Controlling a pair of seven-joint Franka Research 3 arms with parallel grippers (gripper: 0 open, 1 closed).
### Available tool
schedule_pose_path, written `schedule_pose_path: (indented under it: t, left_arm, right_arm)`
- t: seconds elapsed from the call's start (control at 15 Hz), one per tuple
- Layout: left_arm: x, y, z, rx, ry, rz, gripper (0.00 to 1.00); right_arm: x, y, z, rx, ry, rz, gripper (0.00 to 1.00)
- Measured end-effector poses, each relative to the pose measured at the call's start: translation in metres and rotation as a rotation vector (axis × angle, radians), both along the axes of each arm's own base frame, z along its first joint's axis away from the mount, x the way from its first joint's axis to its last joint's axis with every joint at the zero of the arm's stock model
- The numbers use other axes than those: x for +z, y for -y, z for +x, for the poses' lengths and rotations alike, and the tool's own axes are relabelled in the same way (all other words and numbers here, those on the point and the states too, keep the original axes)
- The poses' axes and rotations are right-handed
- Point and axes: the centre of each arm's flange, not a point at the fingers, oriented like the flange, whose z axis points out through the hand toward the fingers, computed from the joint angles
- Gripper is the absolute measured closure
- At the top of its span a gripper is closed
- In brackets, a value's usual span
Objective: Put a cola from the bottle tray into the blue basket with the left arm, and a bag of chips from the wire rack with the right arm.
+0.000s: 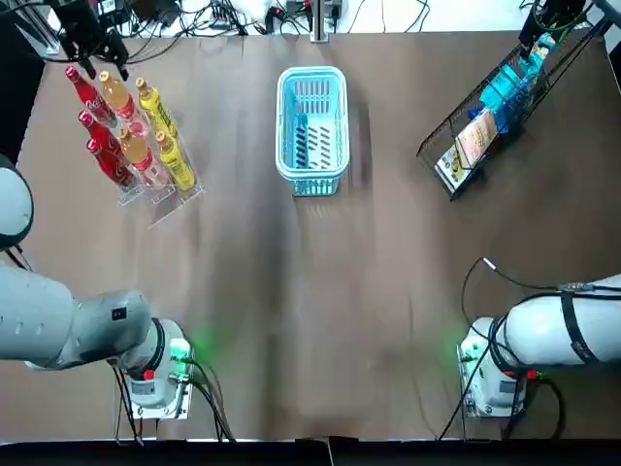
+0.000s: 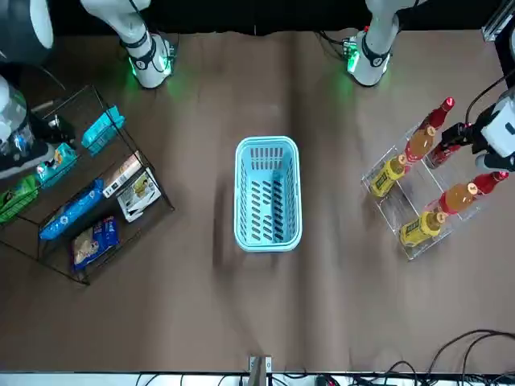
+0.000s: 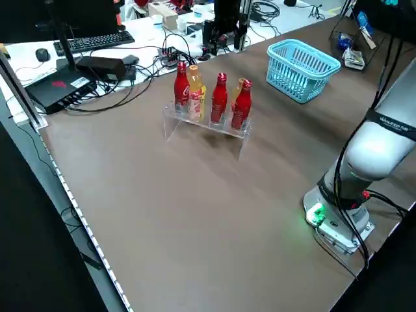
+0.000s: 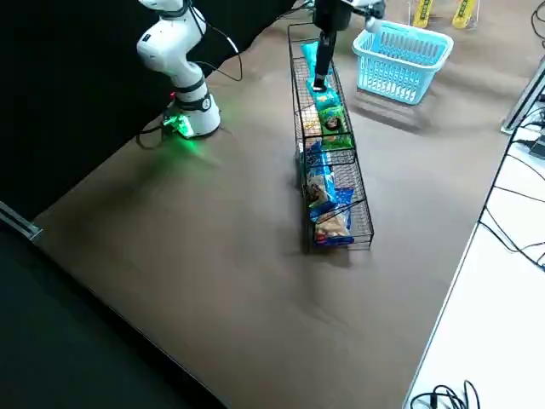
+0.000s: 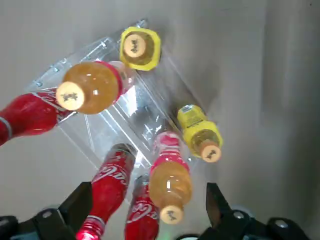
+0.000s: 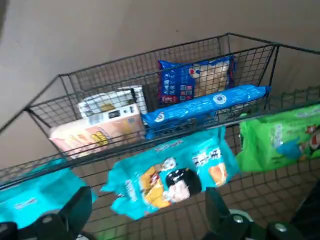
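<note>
Wrist views show both wide: left gripper (image 5: 148,201) over cola (image 5: 109,179), right gripper (image 6: 148,205) over chips (image 6: 172,179)

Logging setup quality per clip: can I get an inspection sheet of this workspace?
Surface: brown table, bare between items.
Job's things: three red colas with orange and yellow bottles in the bottle tray; bags of chips in the wire rack; blue basket empty.
Clutter: nothing seen.
Grippers: left gripper open above the bottles; right gripper open above the rack's bags.
Cables: bundle along the far edge; leads at the arm bases.
Surroundings: keyboard on a side desk.
</note>
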Motion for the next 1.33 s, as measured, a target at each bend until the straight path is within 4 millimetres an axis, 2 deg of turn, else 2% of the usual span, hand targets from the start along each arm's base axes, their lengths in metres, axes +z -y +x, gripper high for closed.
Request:
schedule_pose_path:
  t: [0.2, 0.27, 0.47, 0.67, 0.8, 0.93, 1.0, 1.07, 1.13, 1.2, 1.33]
  left_arm:
    - [-0.011, -0.016, -0.018, -0.03, 0.022, 0.0, 0.0]
    - [-0.018, -0.026, -0.033, -0.045, 0.031, 0.0, 0.0]
    - [-0.029, -0.042, -0.052, -0.063, 0.046, 0.003, 0.0]
    - [-0.041, -0.058, -0.066, -0.068, 0.063, 0.006, 0.0]
    - [-0.05, -0.061, -0.071, -0.062, 0.06, 0.006, 0.01]
    - [-0.056, -0.064, -0.076, -0.054, 0.053, 0.005, 0.09]
    - [-0.058, -0.064, -0.078, -0.051, 0.051, 0.005, 0.09]
    - [-0.059, -0.065, -0.081, -0.049, 0.051, 0.005, 0.14]
    - [-0.058, -0.065, -0.084, -0.046, 0.051, 0.006, 0.14]
    - [-0.058, -0.066, -0.086, -0.043, 0.053, 0.007, 0.19]
    - [-0.057, -0.067, -0.088, -0.039, 0.055, 0.009, 0.21]
  right_arm:
    - [-0.015, 0.002, 0.007, 0.041, -0.03, -0.03, 0.02]
    - [-0.02, 0.002, 0.009, 0.068, -0.043, -0.034, 0.03]
    - [-0.022, 0.002, 0.01, 0.09, -0.05, -0.035, 0.05]
    - [-0.019, 0.002, 0.01, 0.098, -0.046, -0.042, 0.33]
    - [-0.018, 0.002, 0.011, 0.1, -0.044, -0.043, 0.37]
    - [-0.015, 0.001, 0.011, 0.102, -0.04, -0.044, 0.52]
    - [-0.014, 0.001, 0.011, 0.103, -0.042, -0.044, 0.59]
    - [-0.014, 0.001, 0.011, 0.103, -0.043, -0.045, 0.59]
    - [-0.015, 0.001, 0.011, 0.103, -0.044, -0.045, 0.61]
    - [-0.014, 0.0, 0.011, 0.103, -0.045, -0.045, 0.67]
    - [-0.013, -0.001, 0.01, 0.104, -0.058, -0.045, 0.81]
